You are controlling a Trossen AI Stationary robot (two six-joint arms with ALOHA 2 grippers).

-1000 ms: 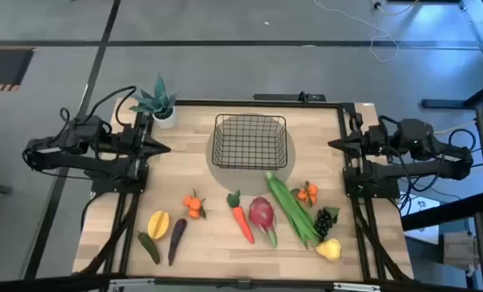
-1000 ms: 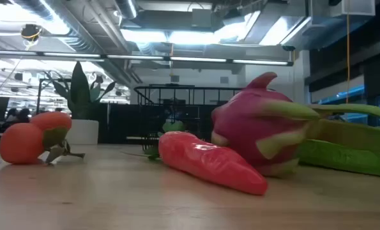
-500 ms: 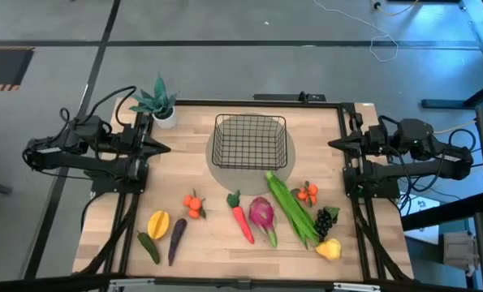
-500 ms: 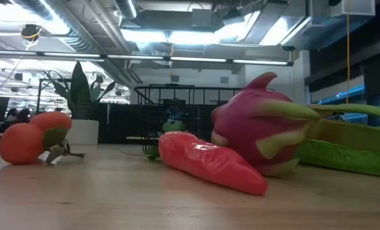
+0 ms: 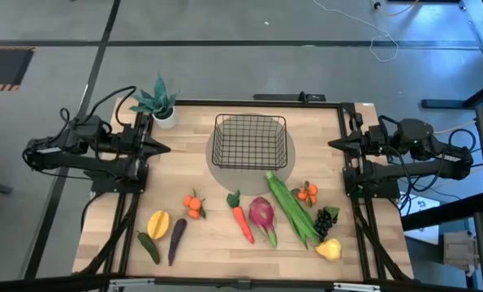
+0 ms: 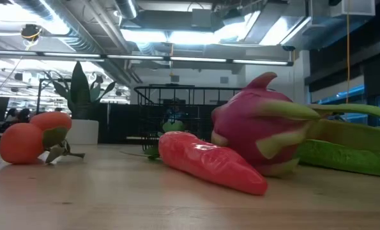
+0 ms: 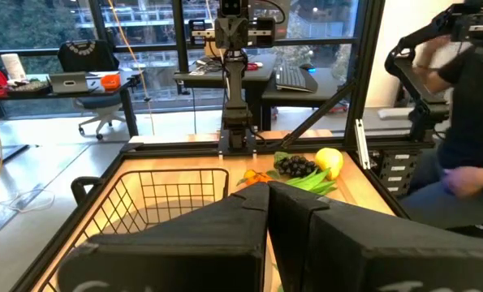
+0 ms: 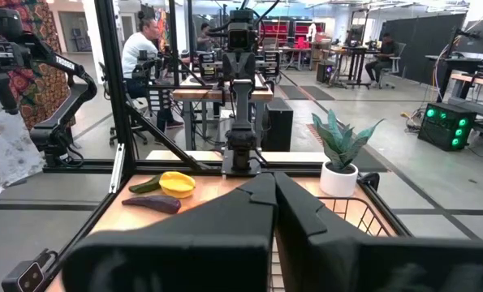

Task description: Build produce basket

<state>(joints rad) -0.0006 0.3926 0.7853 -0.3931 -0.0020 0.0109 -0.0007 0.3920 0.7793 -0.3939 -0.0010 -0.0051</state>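
The black wire basket stands empty on a grey round mat at the table's far middle. The produce lies along the near half: oranges, yellow mango, dark green pepper, eggplant, carrot, pink dragon fruit, long green bean pods, more oranges, black grapes and a yellow pear. My left gripper is shut and empty at the table's left edge. My right gripper is shut and empty at the right edge.
A teal potted plant in a white pot stands at the far left corner. Black frame rails run along both side edges of the table. In the wrist views a person shows beyond the table.
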